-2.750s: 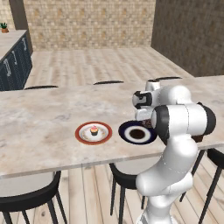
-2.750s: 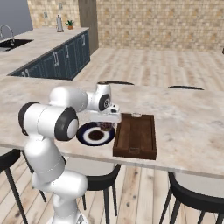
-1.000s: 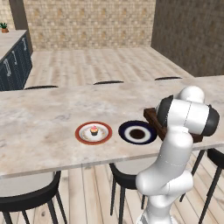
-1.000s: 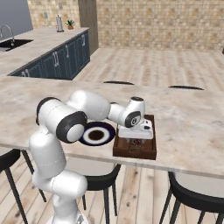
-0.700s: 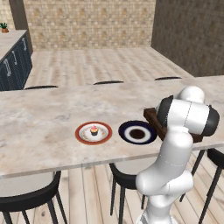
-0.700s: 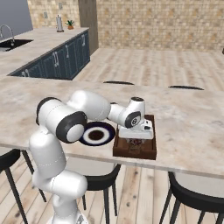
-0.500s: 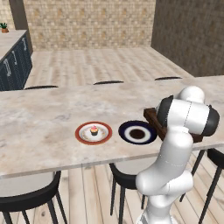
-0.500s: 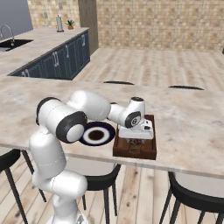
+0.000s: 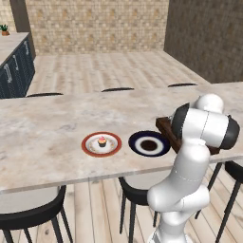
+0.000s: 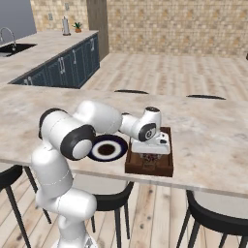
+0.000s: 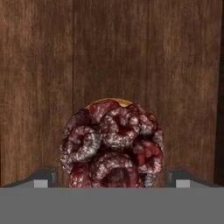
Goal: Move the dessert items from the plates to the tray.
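The counter (image 9: 57,128) carries the tray (image 10: 164,164), 2 plates and the sweets. The gripper (image 10: 147,154) hangs over the tray with its fingers spread – the tips stand clear on either side of a berry-topped tart (image 11: 111,142), which rests on the tray floor directly beneath, round, with no long axis. The navy-rimmed plate (image 9: 149,144) beside the tray holds only a dark centre. The cupcake (image 9: 101,141) sits on the red-rimmed plate (image 9: 101,144), well apart, beyond the navy plate, away from the tray.
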